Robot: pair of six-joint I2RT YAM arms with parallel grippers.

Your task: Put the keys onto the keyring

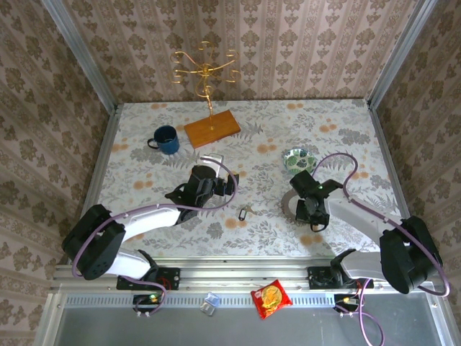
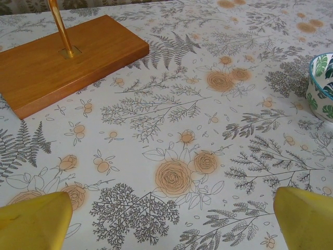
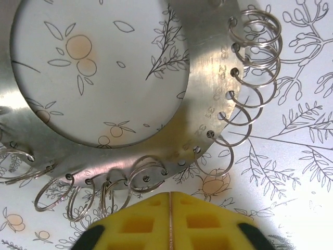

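A small dark-rimmed tag with a brass key lies on the floral cloth between the two arms. My left gripper [image 1: 220, 184] is up and left of it. In the left wrist view it [image 2: 171, 224] is open, its yellow fingertips [image 2: 36, 221] wide apart over bare cloth. My right gripper [image 1: 311, 213] sits at the edge of the keyring, a wide flat grey metal ring [image 3: 208, 62] hung with several small split rings [image 3: 148, 174]. Its [image 3: 170, 200] yellow jaws are pressed together, and I see nothing sticking out between them.
A blue mug [image 1: 166, 140] and a wooden base [image 1: 212, 128] with a gold stand are at the back left. A leaf-patterned bowl [image 1: 298, 160] stands just behind the right gripper. A red snack packet [image 1: 271, 298] lies on the front rail.
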